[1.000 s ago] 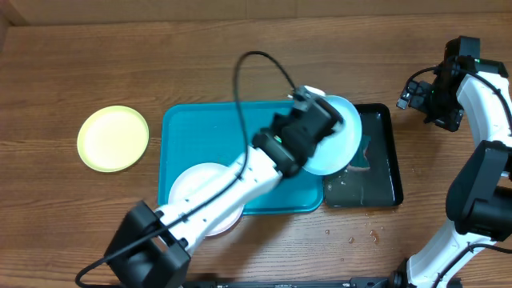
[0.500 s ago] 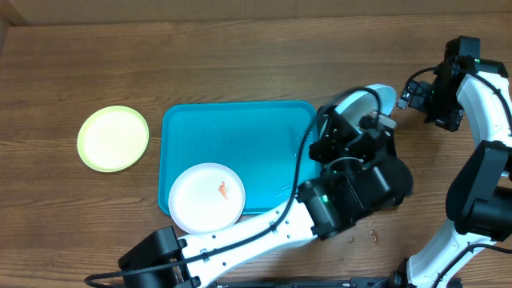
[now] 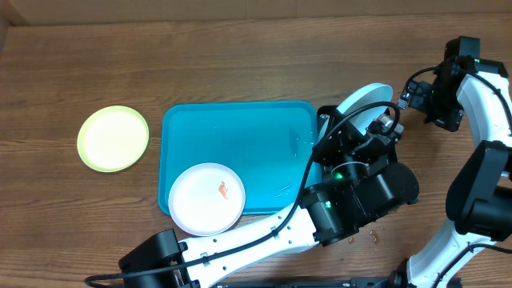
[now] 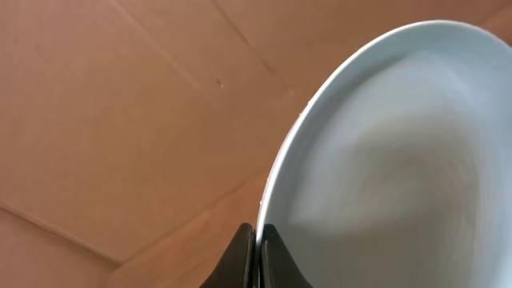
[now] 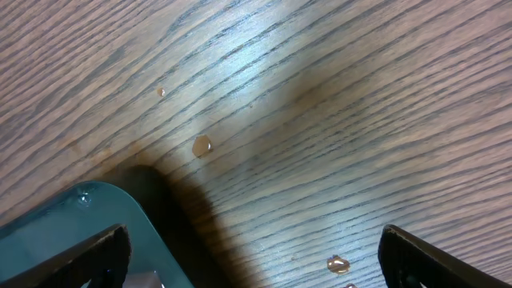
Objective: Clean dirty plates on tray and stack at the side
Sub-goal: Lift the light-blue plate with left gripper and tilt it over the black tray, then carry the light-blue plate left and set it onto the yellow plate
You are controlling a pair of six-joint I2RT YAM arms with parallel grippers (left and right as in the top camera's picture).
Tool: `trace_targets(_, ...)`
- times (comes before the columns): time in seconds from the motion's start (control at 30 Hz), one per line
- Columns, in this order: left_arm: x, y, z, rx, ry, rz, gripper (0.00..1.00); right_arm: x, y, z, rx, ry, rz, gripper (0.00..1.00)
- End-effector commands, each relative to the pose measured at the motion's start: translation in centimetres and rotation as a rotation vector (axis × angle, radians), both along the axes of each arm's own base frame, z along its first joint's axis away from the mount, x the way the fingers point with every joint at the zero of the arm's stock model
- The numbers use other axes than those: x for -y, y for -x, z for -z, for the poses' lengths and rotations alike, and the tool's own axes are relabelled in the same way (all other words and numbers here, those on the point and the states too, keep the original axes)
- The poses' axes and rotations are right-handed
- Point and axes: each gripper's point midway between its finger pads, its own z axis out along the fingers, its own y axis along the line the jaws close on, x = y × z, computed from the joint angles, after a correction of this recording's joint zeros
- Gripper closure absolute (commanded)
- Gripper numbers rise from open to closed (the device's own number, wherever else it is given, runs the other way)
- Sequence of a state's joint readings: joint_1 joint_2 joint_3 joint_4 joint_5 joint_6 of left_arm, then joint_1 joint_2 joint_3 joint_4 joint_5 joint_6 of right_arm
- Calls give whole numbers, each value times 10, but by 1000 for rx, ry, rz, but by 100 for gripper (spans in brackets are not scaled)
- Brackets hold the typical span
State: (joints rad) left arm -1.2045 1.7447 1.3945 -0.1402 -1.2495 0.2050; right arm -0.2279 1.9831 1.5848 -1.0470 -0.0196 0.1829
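My left gripper (image 4: 258,234) is shut on the rim of the light blue plate (image 4: 392,152), which is tilted up on edge above the black tray right of the turquoise tray (image 3: 240,136). From overhead the light blue plate (image 3: 365,99) shows as a pale arc, with the left gripper (image 3: 378,120) just below it. A white plate (image 3: 206,198) with a small orange smear lies in the tray's near left corner. The yellow-green plate (image 3: 113,138) sits on the table left of the tray. My right gripper (image 3: 411,94) stands open over bare wood, holding nothing.
The left arm (image 3: 352,192) covers most of the black tray right of the turquoise one. In the right wrist view a rounded glossy tray corner (image 5: 76,220) shows at lower left. Water drops (image 5: 202,146) lie on the wood, and more drops (image 3: 362,236) by the front edge.
The left arm has swung right with the light blue plate, lifting it higher and tilting it further on edge. This uncovered the white plate. The right arm has not moved.
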Motion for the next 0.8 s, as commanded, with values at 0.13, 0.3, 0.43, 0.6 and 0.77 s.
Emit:
trace_targets(0.13, 3, -5, 35, -214, 297, 66, 96, 3, -5, -14, 42, 9, 7, 0)
trace_targets(0.3, -7, -20, 87, -538, 510, 65, 96, 3, -5, -14, 42, 9, 8, 0)
trace_targets(0.43, -29, -45, 103, -691, 639, 39, 96, 3, -5, -14, 42, 9, 7, 0)
trace_targets(0.6, -84, -71, 124, -877, 934, -164, 96, 3, -5, -14, 42, 9, 7, 0)
trace_targets(0.77, -163, -100, 132, -953, 1130, -322, 96, 3, -5, -14, 42, 9, 7, 0)
